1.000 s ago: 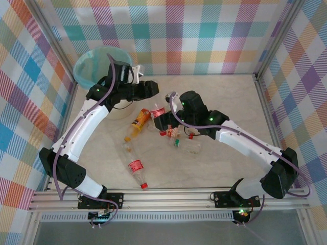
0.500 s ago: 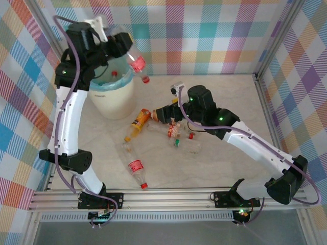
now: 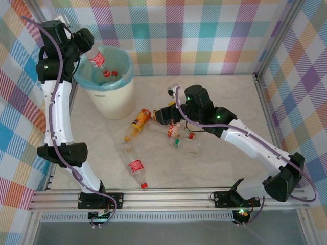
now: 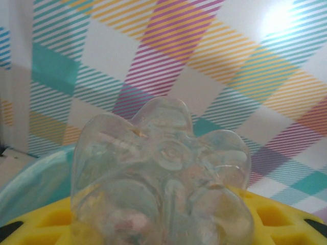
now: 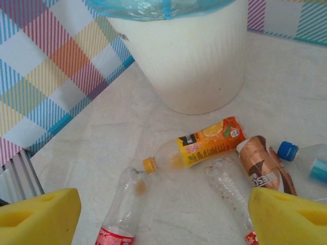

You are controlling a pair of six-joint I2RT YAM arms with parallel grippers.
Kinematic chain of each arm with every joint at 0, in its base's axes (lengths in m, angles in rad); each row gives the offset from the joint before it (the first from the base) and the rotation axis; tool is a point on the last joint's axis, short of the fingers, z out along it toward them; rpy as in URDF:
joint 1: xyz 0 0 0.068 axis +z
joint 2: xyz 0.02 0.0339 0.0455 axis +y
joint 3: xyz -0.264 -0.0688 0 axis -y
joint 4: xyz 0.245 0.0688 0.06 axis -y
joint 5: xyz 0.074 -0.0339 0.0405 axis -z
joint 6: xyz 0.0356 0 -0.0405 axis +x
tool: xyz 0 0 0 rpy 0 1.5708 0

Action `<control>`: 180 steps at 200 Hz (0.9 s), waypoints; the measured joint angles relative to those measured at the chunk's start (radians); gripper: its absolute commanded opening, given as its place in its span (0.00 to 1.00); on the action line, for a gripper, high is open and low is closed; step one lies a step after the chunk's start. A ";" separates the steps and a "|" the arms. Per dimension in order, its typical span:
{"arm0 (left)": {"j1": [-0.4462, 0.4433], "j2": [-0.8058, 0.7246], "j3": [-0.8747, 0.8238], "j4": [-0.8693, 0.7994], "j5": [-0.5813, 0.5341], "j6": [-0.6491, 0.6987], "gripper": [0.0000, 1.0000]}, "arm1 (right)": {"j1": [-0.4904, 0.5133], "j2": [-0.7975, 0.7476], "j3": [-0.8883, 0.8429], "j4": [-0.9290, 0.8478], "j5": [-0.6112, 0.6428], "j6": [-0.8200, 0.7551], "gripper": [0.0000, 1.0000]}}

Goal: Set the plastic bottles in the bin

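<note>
Now that the left gripper [image 3: 86, 45], clamping a red-label bottle [image 3: 97, 58], has risen over the bin [image 3: 110, 99] at ten o'clock, we expect a drop, while the right gripper [image 3: 159, 115] hovers open above the loose bottles [image 3: 139, 121].

I have bare table [image 3: 230, 97] to the right of the bin [image 3: 110, 99] and along the near edge. Loose bottles [image 3: 171, 130] clutter the middle. A held bottle [image 3: 98, 58] hangs over the bin's mouth, and the wall [image 3: 20, 102] crowds its left side.
</note>
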 measured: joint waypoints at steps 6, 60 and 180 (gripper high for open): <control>0.001 0.000 -0.030 0.013 0.000 0.003 0.17 | 0.001 0.002 0.000 0.000 -0.008 0.003 0.85; 0.001 0.008 -0.285 0.047 0.034 0.047 0.15 | 0.004 0.006 0.000 -0.002 -0.052 0.037 0.85; 0.004 0.008 -0.595 0.210 0.105 0.116 0.42 | 0.004 0.068 -0.002 -0.010 -0.088 0.071 0.84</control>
